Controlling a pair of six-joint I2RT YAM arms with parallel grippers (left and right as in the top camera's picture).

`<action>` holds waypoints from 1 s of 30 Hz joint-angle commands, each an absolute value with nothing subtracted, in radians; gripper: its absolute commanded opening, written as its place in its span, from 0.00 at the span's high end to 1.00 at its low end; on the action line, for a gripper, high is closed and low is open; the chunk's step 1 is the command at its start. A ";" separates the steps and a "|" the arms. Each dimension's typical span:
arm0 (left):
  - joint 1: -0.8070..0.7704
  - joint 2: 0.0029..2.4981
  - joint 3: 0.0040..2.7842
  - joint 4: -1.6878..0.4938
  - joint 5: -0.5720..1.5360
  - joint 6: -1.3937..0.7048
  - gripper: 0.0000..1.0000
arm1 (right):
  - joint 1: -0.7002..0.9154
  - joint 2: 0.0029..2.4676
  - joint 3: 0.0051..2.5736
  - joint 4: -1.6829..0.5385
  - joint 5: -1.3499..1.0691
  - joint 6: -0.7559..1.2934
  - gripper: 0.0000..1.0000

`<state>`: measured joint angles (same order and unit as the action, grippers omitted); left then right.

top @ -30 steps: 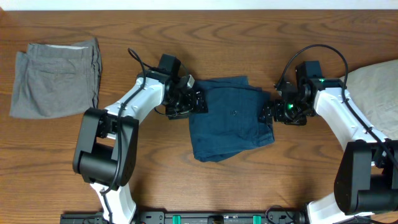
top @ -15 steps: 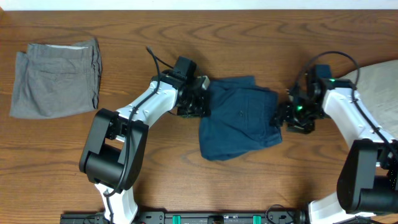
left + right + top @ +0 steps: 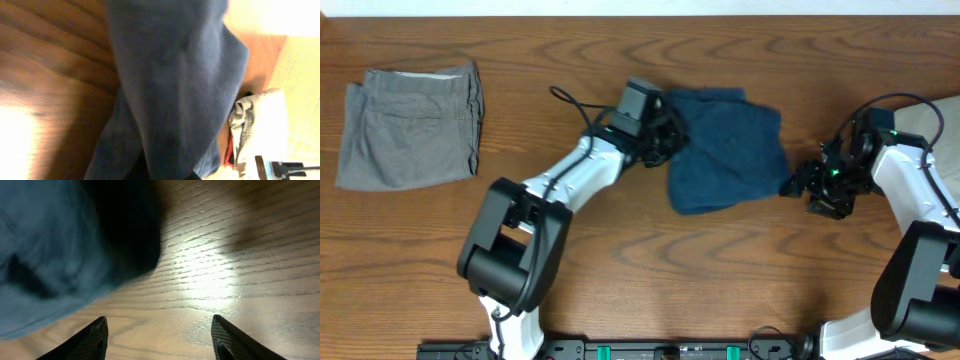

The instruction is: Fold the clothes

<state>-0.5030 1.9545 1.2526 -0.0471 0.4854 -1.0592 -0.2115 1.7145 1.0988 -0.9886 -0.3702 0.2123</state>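
So the clothes sit bunched on the counter, a bit right of center, about midway back. Looks like the left end effector is pinching the cloth's left edge. Meanwhile the right end effector is spread just off its right edge, wood showing between the fingers. Over by the left edge are grey shorts, and a beige garment is at the right.

One navy garment, one grey, one beige
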 commanded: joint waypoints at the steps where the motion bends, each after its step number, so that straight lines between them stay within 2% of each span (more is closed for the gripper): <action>1: -0.523 1.961 1.267 -0.040 0.376 -1.140 0.94 | -0.207 1.707 1.096 -1.000 -0.471 0.144 0.36; 6: -0.523 1.961 1.267 -0.039 0.347 -1.139 0.93 | -0.190 1.707 1.096 -1.050 -0.546 0.100 0.35; 8: -0.523 1.961 1.267 -0.046 0.349 -1.138 0.89 | -0.186 1.707 1.096 -1.060 -0.562 0.109 0.34; 9: -0.524 1.961 1.267 -0.053 0.353 -1.138 0.77 | -0.185 1.707 1.096 -1.061 -0.562 0.121 0.34; 10: -0.523 1.961 1.267 -0.068 0.358 -1.133 0.60 | -0.184 1.707 1.096 -1.063 -0.562 0.135 0.34; 11: -0.523 1.961 1.267 -0.096 0.359 -1.108 0.47 | -0.182 1.707 1.095 -1.063 -0.561 0.138 0.33; 12: -0.523 1.961 1.267 -0.129 0.358 -1.076 0.36 | -0.182 1.707 1.095 -1.062 -0.561 0.143 0.33; 13: -0.522 1.961 1.267 -0.178 0.357 -1.026 0.29 | -0.182 1.707 1.095 -1.063 -0.561 0.147 0.33; 15: -0.521 1.961 1.267 -0.286 0.345 -0.925 0.23 | -0.182 1.707 1.091 -1.061 -0.562 0.162 0.33; 22: -0.521 1.961 1.267 -0.536 0.200 -0.686 0.18 | -0.181 1.707 1.010 -0.964 -0.575 0.250 0.33; 30: -0.520 1.924 1.269 -0.423 0.179 -0.405 0.18 | -0.127 1.707 0.828 -0.638 -0.653 0.377 0.29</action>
